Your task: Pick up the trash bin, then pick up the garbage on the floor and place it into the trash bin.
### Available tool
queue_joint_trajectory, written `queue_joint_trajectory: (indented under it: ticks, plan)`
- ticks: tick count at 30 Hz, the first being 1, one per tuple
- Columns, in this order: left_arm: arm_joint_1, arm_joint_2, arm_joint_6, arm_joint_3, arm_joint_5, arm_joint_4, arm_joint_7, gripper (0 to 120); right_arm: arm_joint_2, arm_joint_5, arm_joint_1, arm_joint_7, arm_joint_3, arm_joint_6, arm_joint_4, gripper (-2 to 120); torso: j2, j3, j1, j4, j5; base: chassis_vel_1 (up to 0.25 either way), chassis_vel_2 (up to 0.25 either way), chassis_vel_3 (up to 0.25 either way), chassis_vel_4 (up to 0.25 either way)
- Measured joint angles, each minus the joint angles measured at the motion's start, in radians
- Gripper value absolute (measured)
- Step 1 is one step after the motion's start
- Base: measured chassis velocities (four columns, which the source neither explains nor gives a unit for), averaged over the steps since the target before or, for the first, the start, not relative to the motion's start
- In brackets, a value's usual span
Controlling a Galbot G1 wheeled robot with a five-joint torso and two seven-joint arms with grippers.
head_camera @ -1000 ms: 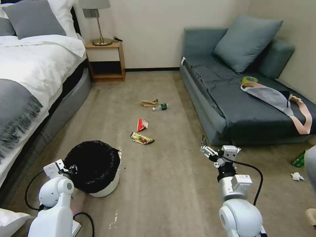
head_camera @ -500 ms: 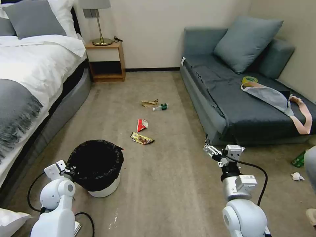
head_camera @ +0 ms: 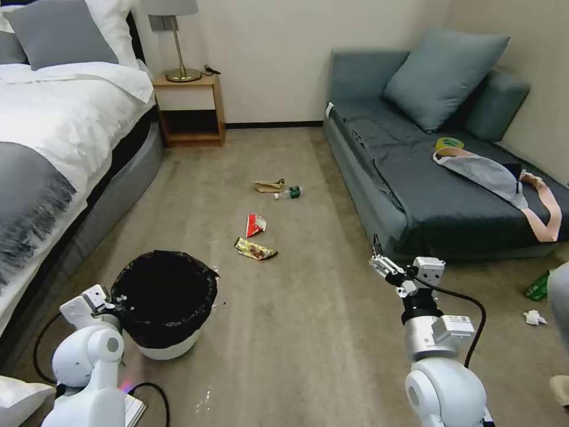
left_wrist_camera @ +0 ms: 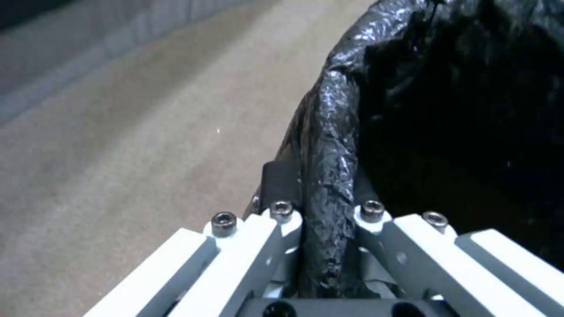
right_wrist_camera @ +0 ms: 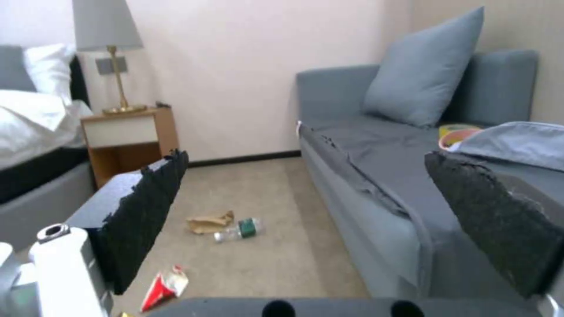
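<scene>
The trash bin [head_camera: 172, 347], white with a black bag over its rim, is low on the left. My left gripper [head_camera: 116, 301] is shut on the near-left rim; in the left wrist view the fingers [left_wrist_camera: 281, 220] pinch the bag-covered rim of the trash bin [left_wrist_camera: 332, 145]. The garbage lies mid-floor: a gold-brown wrapper [head_camera: 255, 249], a red-and-white packet [head_camera: 255, 225], a brown paper bag [head_camera: 268, 185] and a small bottle [head_camera: 288, 193]. My right gripper [head_camera: 379, 261] hangs open above the floor by the sofa's corner, well right of the wrapper. Its wrist view shows the paper bag [right_wrist_camera: 209, 221], bottle [right_wrist_camera: 238, 230] and packet [right_wrist_camera: 165, 284].
A bed [head_camera: 53, 154] runs along the left and a grey sofa [head_camera: 427, 196] along the right, with a yellow tape roll [head_camera: 448, 143] and a grey bag [head_camera: 486, 172] on it. A nightstand [head_camera: 189, 110] stands at the back wall. A green item [head_camera: 537, 286] and white tissue [head_camera: 534, 318] lie far right.
The trash bin has shifted left and stands more upright, carried by my left gripper. My right arm has drifted slightly right and higher in the view.
</scene>
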Motion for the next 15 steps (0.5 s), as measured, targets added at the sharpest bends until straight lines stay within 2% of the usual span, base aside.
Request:
queue_joint_trajectory:
  ticks: [3,4,8,15]
  plan:
    - [0.036,-0.003,0.001,-0.017,0.011,-0.053,0.009,4,-0.004,0.016,0.001,-0.041,0.002,0.067,-0.015,100,0.0,0.0,0.0,0.0002,-0.0002,0.0,0.0,0.0,0.0]
    - [0.036,-0.003,0.001,-0.017,0.011,-0.053,0.009,4,-0.004,0.016,0.001,-0.041,0.002,0.067,-0.015,100,0.0,0.0,0.0,0.0002,-0.0002,0.0,0.0,0.0,0.0]
    - [0.072,-0.014,0.008,-0.041,0.054,-0.123,0.03,4,-0.005,0.049,0.003,-0.072,0.004,0.119,-0.01,100,0.0,0.0,0.0,0.0001,-0.0002,0.0,0.0,0.0,0.0]
    - [0.097,-0.023,0.008,-0.061,0.091,-0.157,0.048,4,-0.013,0.069,0.0,-0.096,0.012,0.141,-0.003,100,0.0,0.0,0.0,0.0002,-0.0003,0.0,0.0,0.0,0.0]
